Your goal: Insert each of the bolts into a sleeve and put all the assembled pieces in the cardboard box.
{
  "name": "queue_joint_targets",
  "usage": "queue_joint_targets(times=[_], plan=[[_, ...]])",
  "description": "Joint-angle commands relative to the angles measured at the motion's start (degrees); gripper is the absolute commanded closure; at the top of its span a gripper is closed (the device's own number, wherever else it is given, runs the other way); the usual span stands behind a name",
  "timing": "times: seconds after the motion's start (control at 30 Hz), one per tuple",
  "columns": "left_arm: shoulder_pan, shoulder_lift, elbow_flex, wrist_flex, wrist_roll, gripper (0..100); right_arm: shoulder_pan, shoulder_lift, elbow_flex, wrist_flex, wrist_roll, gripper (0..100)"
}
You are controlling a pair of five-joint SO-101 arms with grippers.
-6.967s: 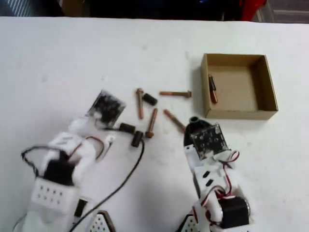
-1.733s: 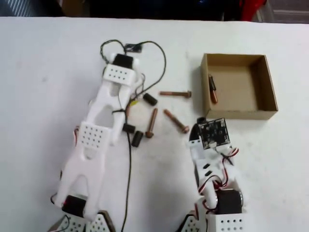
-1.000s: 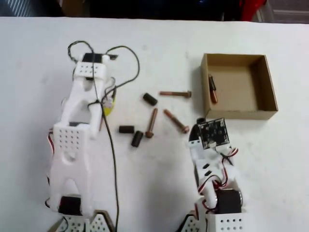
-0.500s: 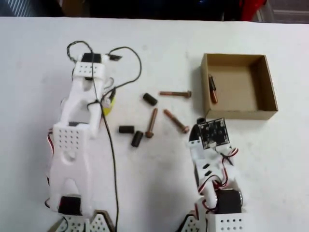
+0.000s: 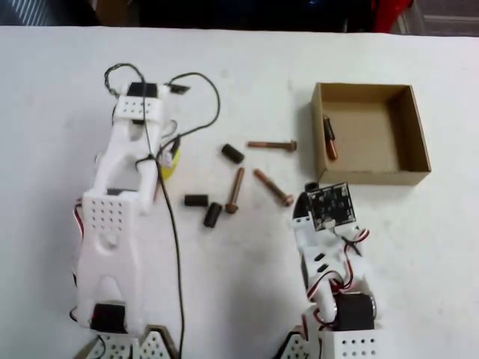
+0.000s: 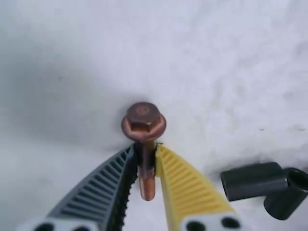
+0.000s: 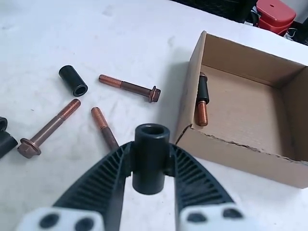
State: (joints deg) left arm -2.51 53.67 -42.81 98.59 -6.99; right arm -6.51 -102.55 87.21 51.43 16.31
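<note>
- Three loose bolts (image 5: 236,189) lie among three sleeves (image 5: 212,215), against four seven seconds ago. The left gripper (image 6: 144,154) has carried one bolt (image 6: 143,122) aside, fingers clamped on its shank.
- For the last second, nothing moves; mating looks next.
- The left arm stretches far out, left of the parts.
- The right gripper (image 7: 151,148), near the cardboard box (image 5: 367,177), grips an upright sleeve (image 7: 151,166).
- One assembled piece (image 5: 329,138) lies inside the box.

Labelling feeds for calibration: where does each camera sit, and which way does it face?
High view: fixed overhead, looking down at table, left arm, right arm, box.
Left wrist view: on left wrist, facing table; left end effector grips a bolt.
Right wrist view: on right wrist, facing box; right end effector grips a sleeve.
Shared: high and right wrist both show the box.
</note>
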Motion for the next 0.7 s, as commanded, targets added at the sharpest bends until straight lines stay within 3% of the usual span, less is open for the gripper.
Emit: queue_joint_targets(times=[0.0,0.3,0.67], plan=[[-0.4,-3.8,-0.9,-2.9,-0.4,92,0.2,-0.6,-0.7,-1.1,-0.4,98.1],[2.0,-4.3,-0.9,-3.4,-0.5,84,0.3,-0.6,-0.7,-1.0,-0.4,98.1],[3.1,-3.7,-5.6,-4.4,-0.3,84,0.4,-0.6,-0.7,-1.0,-0.4,98.1]])
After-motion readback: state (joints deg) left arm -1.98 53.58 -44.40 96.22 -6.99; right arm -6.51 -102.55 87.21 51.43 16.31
